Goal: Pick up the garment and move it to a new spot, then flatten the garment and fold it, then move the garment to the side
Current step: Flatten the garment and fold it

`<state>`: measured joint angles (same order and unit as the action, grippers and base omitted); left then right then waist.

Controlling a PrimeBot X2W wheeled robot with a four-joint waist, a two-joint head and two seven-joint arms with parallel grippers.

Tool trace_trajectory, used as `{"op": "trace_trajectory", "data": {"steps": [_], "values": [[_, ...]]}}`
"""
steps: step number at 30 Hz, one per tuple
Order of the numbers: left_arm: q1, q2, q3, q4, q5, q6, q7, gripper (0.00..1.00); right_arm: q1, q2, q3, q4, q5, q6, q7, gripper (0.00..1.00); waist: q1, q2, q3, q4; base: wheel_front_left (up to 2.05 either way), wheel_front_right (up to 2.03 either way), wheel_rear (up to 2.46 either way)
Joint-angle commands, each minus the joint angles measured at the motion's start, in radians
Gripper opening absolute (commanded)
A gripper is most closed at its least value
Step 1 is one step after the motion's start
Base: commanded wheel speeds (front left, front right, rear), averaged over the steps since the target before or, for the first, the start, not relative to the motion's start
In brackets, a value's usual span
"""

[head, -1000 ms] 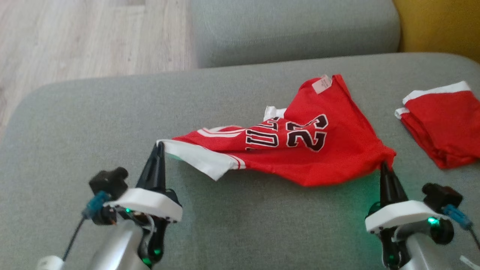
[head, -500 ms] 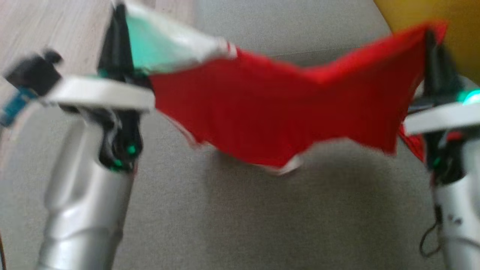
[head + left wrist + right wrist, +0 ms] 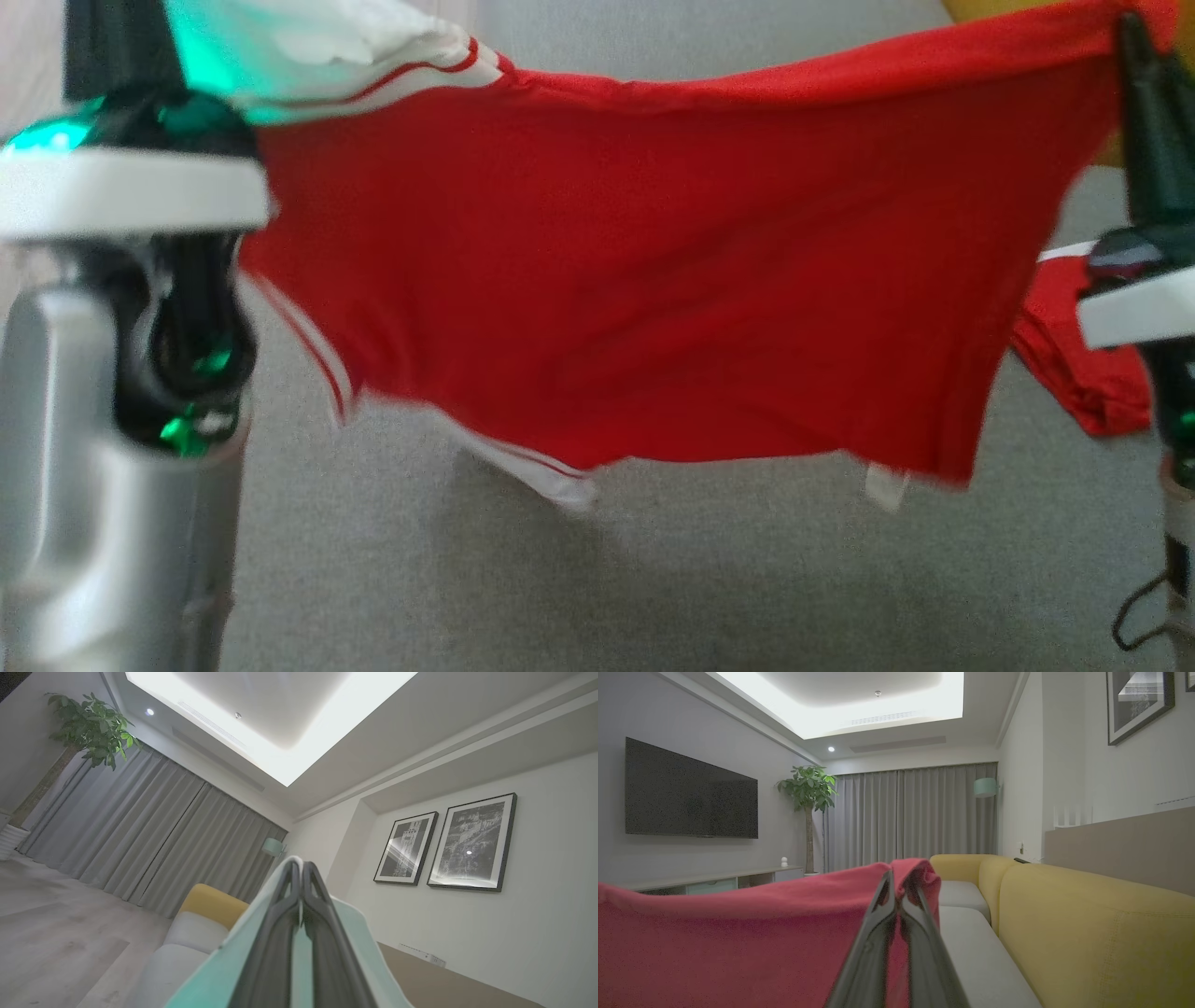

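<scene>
One red garment (image 3: 653, 261) is held up in the air, stretched between two hands and hanging as a wide sheet above the grey sofa seat (image 3: 653, 579), which it is not seen to touch. The left hand (image 3: 299, 868) is pressed together on the garment's white-banded corner, pale cloth being visible on both sides of its two dark fingers in the left wrist view. The right hand (image 3: 896, 877) is likewise pinched shut on the opposite, plain red corner, over which the fabric is folded at the fingertips. In the head view the upper edge is seen running almost level from one hand to the other, while the lower edge hangs uneven, with two white bits of trim showing below it. Red and white stripes are seen near the left corner and down the left side. A second red garment (image 3: 1083, 392) lies crumpled on the seat at the right, partly hidden behind the held one and well apart from the left hand. Two framed pictures (image 3: 406, 847) are shown on the wall in the left wrist view; one television (image 3: 691, 793), one potted plant (image 3: 808, 788) and one yellow sofa back (image 3: 1087, 933) are shown in the right wrist view.
</scene>
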<state>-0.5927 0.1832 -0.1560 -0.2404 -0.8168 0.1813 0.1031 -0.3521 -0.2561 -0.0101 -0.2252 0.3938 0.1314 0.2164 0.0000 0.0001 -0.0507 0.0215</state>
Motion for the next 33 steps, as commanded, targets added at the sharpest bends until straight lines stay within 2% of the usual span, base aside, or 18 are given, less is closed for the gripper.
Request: {"op": "trace_trajectory", "data": {"steps": [1, 5, 7, 8, 12, 15, 16, 18, 21, 25, 29, 33], "values": [[-0.014, 0.040, 0.041, -0.042, 0.001, 0.007, 0.016, 0.00, -0.031, -0.004, -0.001, -0.048, -0.007, -0.001, 0.014, 0.00, 0.0000, -0.0001, 0.020, 0.000, 0.00, 0.00, 0.00], [-0.010, 0.079, 0.041, -0.059, 0.018, 0.008, 0.044, 0.00, -0.037, 0.008, -0.025, -0.067, -0.019, -0.001, 0.052, 0.00, 0.0000, -0.0001, 0.072, 0.001, 0.00, 0.00, 0.00], [-0.032, 0.094, 0.049, -0.014, 0.022, 0.003, 0.045, 0.00, -0.069, 0.024, -0.016, -0.040, -0.010, -0.001, 0.068, 0.00, 0.0000, -0.0001, 0.109, -0.009, 0.00, 0.00, 0.00], [-0.052, 0.106, 0.051, 0.017, 0.028, -0.004, 0.048, 0.00, -0.099, 0.012, 0.007, -0.018, -0.023, -0.001, 0.073, 0.00, 0.0000, -0.0001, 0.135, -0.015, 0.00, 0.00, 0.00], [-0.201, 0.129, 0.040, 0.201, 0.042, -0.056, 0.039, 0.00, -0.280, 0.011, 0.062, 0.146, 0.002, -0.001, 0.075, 0.00, 0.0000, -0.0001, 0.240, -0.023, 0.00, 0.00, 0.00], [-0.361, 0.140, 0.026, 0.373, 0.075, -0.089, 0.014, 0.00, -0.467, -0.017, 0.116, 0.298, -0.003, -0.001, 0.037, 0.00, 0.0000, -0.0001, 0.319, -0.026, 0.00, 0.00, 0.00], [-0.361, 0.140, 0.026, 0.373, 0.075, -0.089, 0.014, 0.00, -0.467, -0.017, 0.116, 0.298, -0.003, -0.001, 0.037, 0.00, 0.0000, -0.0001, 0.319, -0.026, 0.00, 0.00, 0.00], [-0.476, 0.132, 0.037, 0.502, 0.075, -0.093, -0.006, 0.00, -0.594, -0.023, 0.148, 0.414, -0.003, -0.001, -0.007, 0.00, 0.0000, -0.0001, 0.362, -0.030, 0.00, 0.00, 0.00], [-0.654, 0.157, 0.010, 0.672, 0.148, -0.109, -0.061, 0.00, -0.766, -0.016, 0.186, 0.588, -0.011, -0.001, -0.085, 0.00, 0.0000, -0.0001, 0.414, -0.038, 0.00, 0.00, 0.00], [-0.858, 0.123, -0.004, 0.842, 0.178, -0.131, -0.153, 0.00, -0.966, -0.001, 0.186, 0.784, -0.048, -0.001, -0.223, 0.00, 0.0000, -0.0001, 0.472, -0.029, 0.00, 0.00, 0.00], [-0.947, 0.092, -0.003, 0.960, 0.186, -0.160, -0.268, 0.00, -1.047, 0.014, 0.205, 0.940, -0.070, -0.001, -0.344, 0.00, 0.0000, -0.0001, 0.476, -0.019, 0.00, 0.00, 0.00], [-0.954, 0.073, -0.038, 1.044, 0.202, -0.218, -0.308, 0.00, -1.054, 0.014, 0.245, 1.037, -0.060, -0.001, -0.408, 0.00, 0.0000, -0.0001, 0.483, -0.004, 0.00, 0.00, 0.00]]}}
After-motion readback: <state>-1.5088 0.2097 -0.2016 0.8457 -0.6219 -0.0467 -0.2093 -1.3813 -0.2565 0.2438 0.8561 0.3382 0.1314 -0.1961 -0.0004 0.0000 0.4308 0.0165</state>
